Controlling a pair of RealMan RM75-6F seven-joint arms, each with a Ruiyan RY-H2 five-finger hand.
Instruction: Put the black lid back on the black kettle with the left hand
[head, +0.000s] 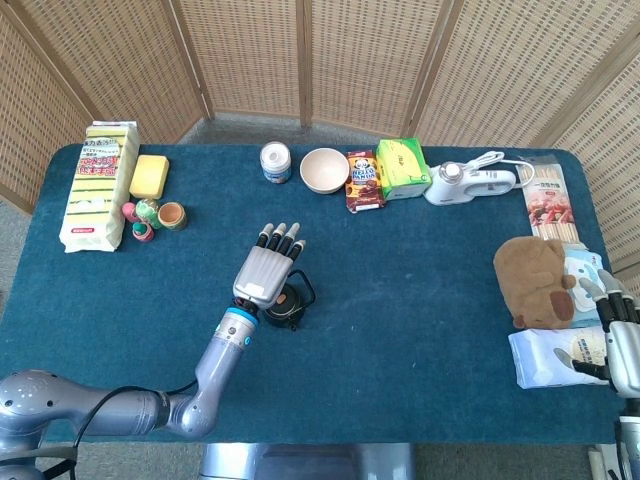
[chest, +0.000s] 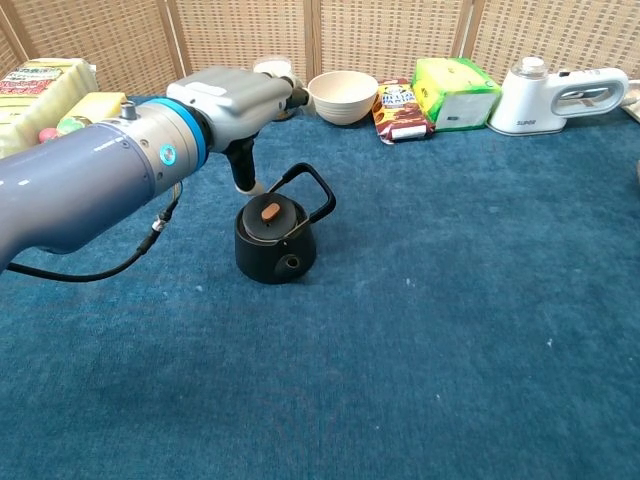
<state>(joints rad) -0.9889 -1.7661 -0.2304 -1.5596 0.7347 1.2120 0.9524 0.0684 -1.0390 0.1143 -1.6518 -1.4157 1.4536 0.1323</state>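
The black kettle (chest: 274, 241) stands on the blue cloth with its handle raised. Its black lid with a brown knob (chest: 270, 212) sits on top of it. My left hand (head: 268, 270) hovers above the kettle with its fingers stretched out flat and nothing in them; in the head view it covers the kettle's left part (head: 287, 306). In the chest view the left hand (chest: 232, 97) is up and to the left of the kettle. My right hand (head: 618, 345) hovers at the table's right edge, fingers apart, holding nothing.
Along the back stand a jar (head: 275, 162), a cream bowl (head: 324, 170), a snack bag (head: 364, 180), a green box (head: 403, 167) and a white appliance (head: 472, 183). Sponges (head: 100, 185) and small toys (head: 152, 215) lie far left. A brown plush (head: 537, 282) and packets (head: 551, 357) lie by the right hand.
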